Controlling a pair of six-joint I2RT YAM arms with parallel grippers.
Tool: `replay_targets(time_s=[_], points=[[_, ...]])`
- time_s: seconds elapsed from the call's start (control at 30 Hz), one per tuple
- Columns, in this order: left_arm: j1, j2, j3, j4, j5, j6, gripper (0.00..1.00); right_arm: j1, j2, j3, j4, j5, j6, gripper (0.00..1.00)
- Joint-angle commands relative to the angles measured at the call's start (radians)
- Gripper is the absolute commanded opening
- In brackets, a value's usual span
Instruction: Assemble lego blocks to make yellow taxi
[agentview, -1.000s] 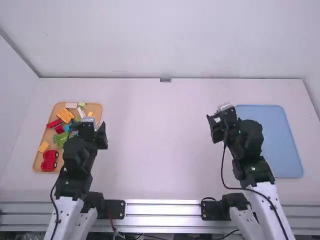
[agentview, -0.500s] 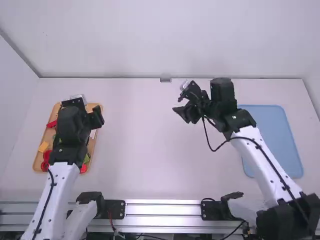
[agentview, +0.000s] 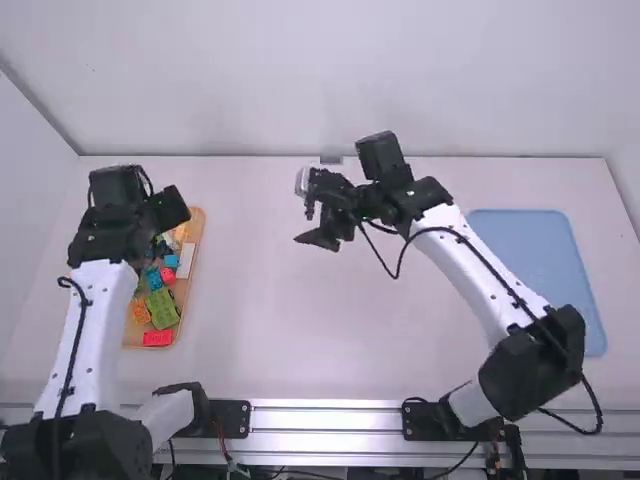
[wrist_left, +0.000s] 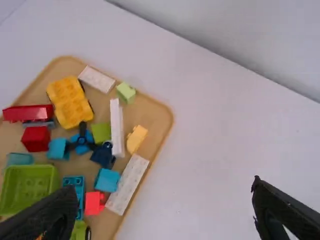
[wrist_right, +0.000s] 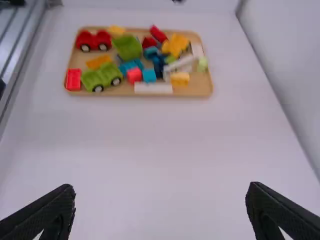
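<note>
In the high view my left gripper (agentview: 172, 208) is over the back part of the wooden tray (agentview: 198, 222); in the left wrist view the left gripper (wrist_left: 165, 212) is open and holds nothing. That view shows a yellow wheeled base (wrist_left: 70, 101) and a small yellow block (wrist_left: 136, 138) lying in the tray. My right gripper (agentview: 312, 222) hangs over the table's middle, well to the right of the tray. Seen from its own wrist, the right gripper (wrist_right: 160, 212) has its fingers wide apart, nothing between them; farther off lie the yellow base (wrist_right: 176, 45) and the small yellow block (wrist_right: 180, 78).
Among the other tray pieces are a long white brick (wrist_left: 128, 184), a green bin-shaped piece (wrist_left: 30, 187) and a red car base (wrist_right: 93, 40). A blue mat (agentview: 535, 260) lies at the table's right. The back wall (agentview: 400, 80) borders the table.
The right arm has swung left and away from beside the blue mat to the table's middle. The left arm has shifted left and farther forward, uncovering the tray's near right part.
</note>
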Motion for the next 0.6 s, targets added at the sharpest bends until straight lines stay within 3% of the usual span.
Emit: replay_targets(time_s=[0.0,0.13,0.23,0.3,0.37,0.57], points=[[0.009,0.022,0.05,-0.034,-0.012,0.034,0.94,0.003,0.065,-0.012,0.072,-0.09,0.037,0.94],[0.021,0.054,0.086,-0.09,-0.124,0.058,0.97,-0.004,0.115,0.019,0.163,-0.116,0.156,0.97],[0.062,0.068,0.104,-0.162,-0.302,-0.192,0.98,0.005,0.139,0.04,0.171,-0.132,0.15,0.98],[0.097,0.07,0.109,-0.198,-0.329,-0.287,0.99,0.006,0.145,0.045,0.167,-0.135,0.134,0.99],[0.168,0.073,0.111,-0.235,-0.284,-0.318,0.99,0.007,0.148,0.047,0.168,-0.127,0.127,0.98],[0.33,0.084,0.111,-0.256,0.02,-0.116,0.99,0.005,0.148,0.047,0.201,-0.114,0.127,0.99]])
